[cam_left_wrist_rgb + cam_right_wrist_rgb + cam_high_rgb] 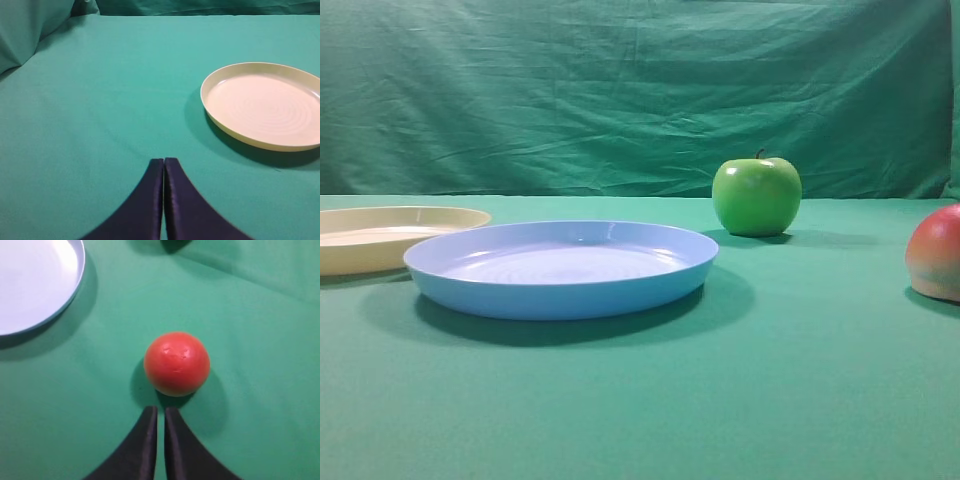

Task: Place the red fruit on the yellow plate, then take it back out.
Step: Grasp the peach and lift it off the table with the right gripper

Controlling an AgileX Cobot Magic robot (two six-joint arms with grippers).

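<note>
The red fruit (938,252) rests on the green cloth at the right edge, half cut off by the frame. From the right wrist it (176,363) lies just beyond my right gripper (160,410), whose dark fingers stand almost together with a thin slit between them, holding nothing. The yellow plate (380,240) sits empty at the far left. My left gripper (164,161) is shut with its fingers touching and nothing in it, hovering over bare cloth, with the yellow plate (262,105) ahead to its right. Neither gripper shows in the exterior high view.
A light blue plate (560,268) stands empty in the middle, overlapping the yellow plate's right side in view; its rim (75,285) shows at the right wrist view's upper left. A shiny green apple (756,195) stands behind, right of centre. A green backdrop hangs at the rear.
</note>
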